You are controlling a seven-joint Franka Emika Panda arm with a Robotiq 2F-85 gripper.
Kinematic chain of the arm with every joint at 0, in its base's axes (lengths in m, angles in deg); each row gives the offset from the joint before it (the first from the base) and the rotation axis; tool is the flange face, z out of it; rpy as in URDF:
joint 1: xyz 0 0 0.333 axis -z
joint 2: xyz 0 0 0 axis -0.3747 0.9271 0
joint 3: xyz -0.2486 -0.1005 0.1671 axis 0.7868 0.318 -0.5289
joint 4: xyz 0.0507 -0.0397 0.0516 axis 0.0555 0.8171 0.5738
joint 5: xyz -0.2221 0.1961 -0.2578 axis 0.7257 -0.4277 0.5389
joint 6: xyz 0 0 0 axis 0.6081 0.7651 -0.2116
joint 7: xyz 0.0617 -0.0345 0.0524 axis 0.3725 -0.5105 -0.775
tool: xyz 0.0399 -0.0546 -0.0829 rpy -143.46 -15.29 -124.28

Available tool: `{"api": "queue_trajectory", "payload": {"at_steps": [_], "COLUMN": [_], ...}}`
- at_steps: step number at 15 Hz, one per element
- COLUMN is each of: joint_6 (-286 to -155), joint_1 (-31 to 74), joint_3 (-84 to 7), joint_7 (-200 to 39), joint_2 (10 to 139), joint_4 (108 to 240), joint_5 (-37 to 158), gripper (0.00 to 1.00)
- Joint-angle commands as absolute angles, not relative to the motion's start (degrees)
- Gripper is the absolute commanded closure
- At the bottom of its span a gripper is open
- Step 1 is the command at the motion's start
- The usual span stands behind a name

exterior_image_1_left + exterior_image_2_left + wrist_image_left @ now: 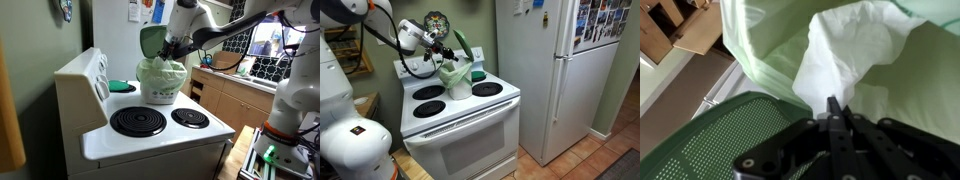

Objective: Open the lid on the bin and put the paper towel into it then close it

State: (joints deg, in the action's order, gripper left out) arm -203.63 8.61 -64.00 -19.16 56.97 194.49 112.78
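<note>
A small bin lined with a pale green bag stands at the back of the white stove top, seen in both exterior views (pixel 160 82) (pixel 457 84). Its dark green mesh lid (pixel 151 40) (pixel 464 46) is tipped up and open; in the wrist view the lid (pixel 710 140) lies at lower left. My gripper (pixel 173 47) (pixel 446 50) hangs just above the bin mouth. In the wrist view its fingers (pixel 833 108) are pressed together on the edge of the white paper towel (pixel 852 50), which hangs down inside the bag (pixel 765 45).
The stove has black coil burners (pixel 138 121) (pixel 428 108) in front of the bin and a raised back panel (pixel 98 75). A white fridge (pixel 555 70) stands beside the stove. Wooden cabinets (pixel 235 100) and a counter lie behind.
</note>
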Motion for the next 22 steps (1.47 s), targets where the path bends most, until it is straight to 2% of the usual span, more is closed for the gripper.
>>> {"api": "queue_trajectory", "payload": {"at_steps": [1, 2, 4, 5, 13, 14, 22], "joint_6": [-201.73, -202.42, -202.81, -203.84, -205.34, -204.64, -192.81], "joint_1": [6.12, 5.82, 5.35, 5.20, 3.23, 2.99, 2.06], "joint_3": [-63.17, -63.03, -62.83, -62.67, -63.33, -63.50, -64.98], "joint_7": [-18.73, -19.32, -20.12, -20.45, -20.31, -21.08, -19.63], "joint_2": [59.29, 59.66, 60.35, 60.21, 54.78, 53.96, 50.15], "joint_4": [194.25, 194.32, 194.21, 194.46, 195.73, 195.57, 191.46], "joint_5": [110.16, 109.18, 107.84, 107.65, 110.25, 109.02, 91.36], "gripper": [1.00, 1.00, 0.73, 0.68, 0.07, 0.01, 0.01]}}
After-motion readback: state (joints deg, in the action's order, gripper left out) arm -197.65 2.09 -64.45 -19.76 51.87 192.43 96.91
